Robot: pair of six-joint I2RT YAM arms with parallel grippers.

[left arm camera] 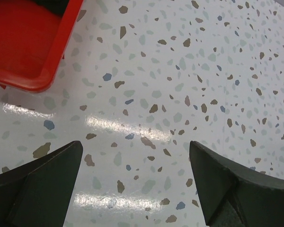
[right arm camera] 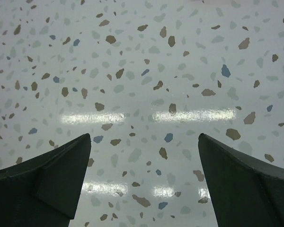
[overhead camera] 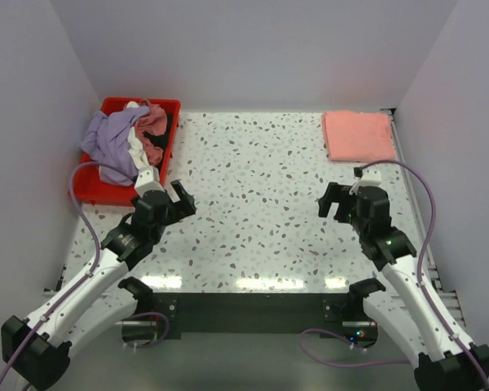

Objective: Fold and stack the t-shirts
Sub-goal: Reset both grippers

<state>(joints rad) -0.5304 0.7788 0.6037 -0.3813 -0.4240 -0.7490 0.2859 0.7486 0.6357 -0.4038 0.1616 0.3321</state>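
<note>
A salmon-pink t-shirt (overhead camera: 358, 135) lies folded flat at the table's far right corner. A lavender t-shirt (overhead camera: 112, 143) is heaped in the red bin (overhead camera: 106, 194) at the far left, with a white one (overhead camera: 136, 145) and a dusty rose one (overhead camera: 152, 122) bunched beside it. My left gripper (overhead camera: 179, 198) hovers open just right of the bin's near corner, over bare table (left arm camera: 146, 94). On the right side my right gripper (overhead camera: 330, 201) stands open above the table, nearer than the folded shirt. Both hold nothing.
The red bin's corner (left arm camera: 28, 47) shows at the upper left of the left wrist view. White walls close the table at the back and on both sides. The speckled tabletop (overhead camera: 253, 204) stretches between the two arms.
</note>
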